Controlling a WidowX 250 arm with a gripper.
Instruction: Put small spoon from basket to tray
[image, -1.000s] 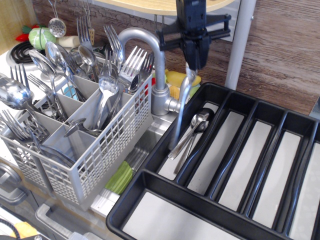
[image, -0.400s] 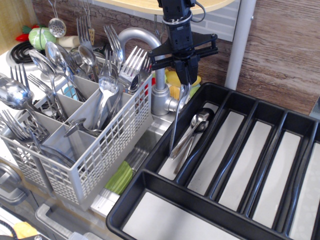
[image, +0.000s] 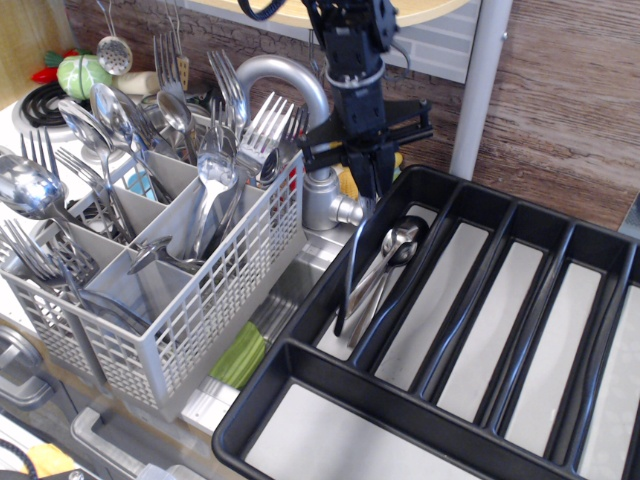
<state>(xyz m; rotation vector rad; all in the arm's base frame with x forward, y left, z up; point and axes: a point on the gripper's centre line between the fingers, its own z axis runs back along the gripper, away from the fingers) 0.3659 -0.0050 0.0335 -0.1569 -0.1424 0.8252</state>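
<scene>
My gripper (image: 364, 182) hangs over the far left end of the black tray (image: 330, 385), its jaws shut on the top of the small spoon (image: 347, 275). The spoon hangs almost upright. Its lower end reaches down into the tray's leftmost long compartment, at or near the bottom. Two small spoons (image: 392, 250) lie slanted in that same compartment, right beside it. The grey basket (image: 215, 300) stands to the left, filled with forks and large spoons, apart from the gripper.
A grey faucet (image: 290, 85) arches right behind and left of the gripper. A yellow sponge (image: 345, 160) lies behind it. A green object (image: 240, 355) lies in the gap between basket and tray. A grey post (image: 478, 90) stands behind the tray.
The gripper has moved down and a little left with the spoon. The spoon's lower end has sunk deeper into the tray's leftmost compartment.
</scene>
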